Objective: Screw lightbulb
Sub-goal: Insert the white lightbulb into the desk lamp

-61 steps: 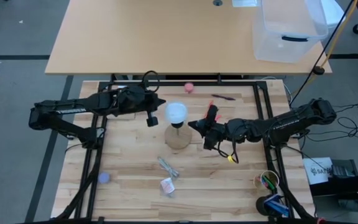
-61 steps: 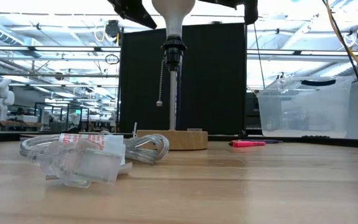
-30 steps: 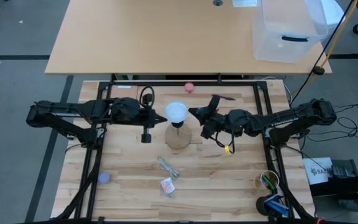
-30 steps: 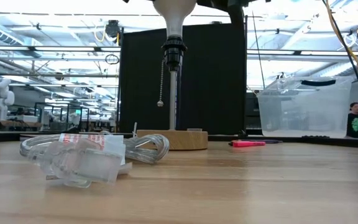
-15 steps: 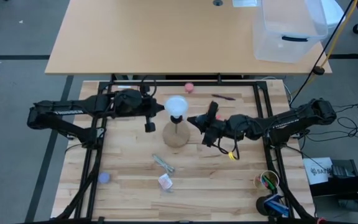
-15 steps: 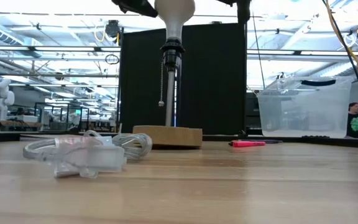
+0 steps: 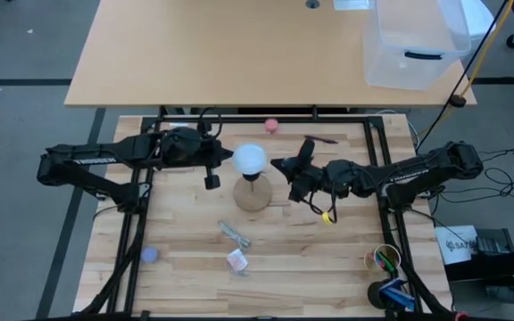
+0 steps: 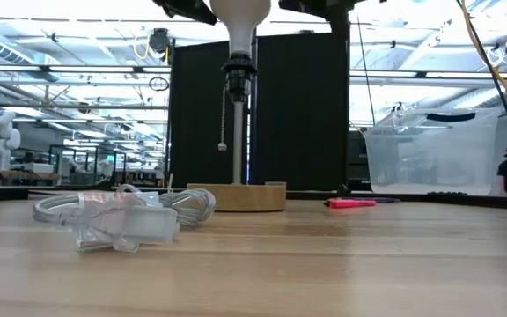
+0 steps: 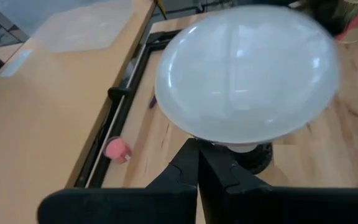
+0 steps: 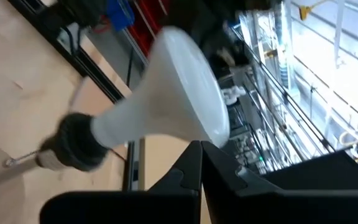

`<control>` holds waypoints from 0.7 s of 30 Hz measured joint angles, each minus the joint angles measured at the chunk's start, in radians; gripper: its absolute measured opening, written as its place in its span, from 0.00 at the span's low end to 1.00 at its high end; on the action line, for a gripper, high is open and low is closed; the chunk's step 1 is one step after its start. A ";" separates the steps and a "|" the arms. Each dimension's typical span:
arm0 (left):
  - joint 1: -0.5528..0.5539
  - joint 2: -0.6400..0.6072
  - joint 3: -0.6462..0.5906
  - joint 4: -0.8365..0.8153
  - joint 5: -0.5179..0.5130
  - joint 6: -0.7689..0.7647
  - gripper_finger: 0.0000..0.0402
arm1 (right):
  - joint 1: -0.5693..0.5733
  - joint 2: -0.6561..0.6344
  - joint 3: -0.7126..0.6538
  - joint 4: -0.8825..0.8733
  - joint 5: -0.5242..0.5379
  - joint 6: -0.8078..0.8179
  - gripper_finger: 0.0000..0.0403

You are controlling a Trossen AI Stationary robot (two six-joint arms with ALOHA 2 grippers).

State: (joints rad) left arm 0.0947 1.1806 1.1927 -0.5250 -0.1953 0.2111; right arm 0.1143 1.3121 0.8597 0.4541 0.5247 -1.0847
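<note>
The small white frosted lightbulb (image 7: 249, 159) sits base-down in the black socket (image 8: 238, 68) atop a thin post rising from the round wooden disc (image 7: 254, 194) near the middle of the pale wooden desk (image 7: 186, 276). A bead pull chain (image 8: 228, 117) hangs from the socket. The left claw (image 7: 227, 154) is just left of the globe, fingers pressed together and holding nothing; in its wrist view the closed tips (image 9: 197, 163) point at the underside of the globe. The right claw (image 7: 279, 164) is just right of the bulb, likewise closed and empty. A small pink ball (image 7: 272, 125) lies at the desk's far edge, a pink marker (image 8: 352, 202) to the right, and a coiled clear-wrapped cable (image 8: 117, 216) towards the near side.
</note>
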 joint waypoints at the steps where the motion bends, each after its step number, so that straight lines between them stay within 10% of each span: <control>1: -0.003 -0.009 0.000 -0.004 0.000 0.000 0.00 | -0.010 0.000 0.000 0.000 0.000 0.000 0.00; 21: -0.099 -0.057 0.000 0.009 0.043 0.007 0.00 | -0.169 0.000 0.000 0.099 -0.236 0.133 0.00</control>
State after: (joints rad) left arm -0.0046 1.1233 1.1927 -0.5160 -0.1520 0.2184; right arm -0.0545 1.3125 0.8597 0.5527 0.2890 -0.9517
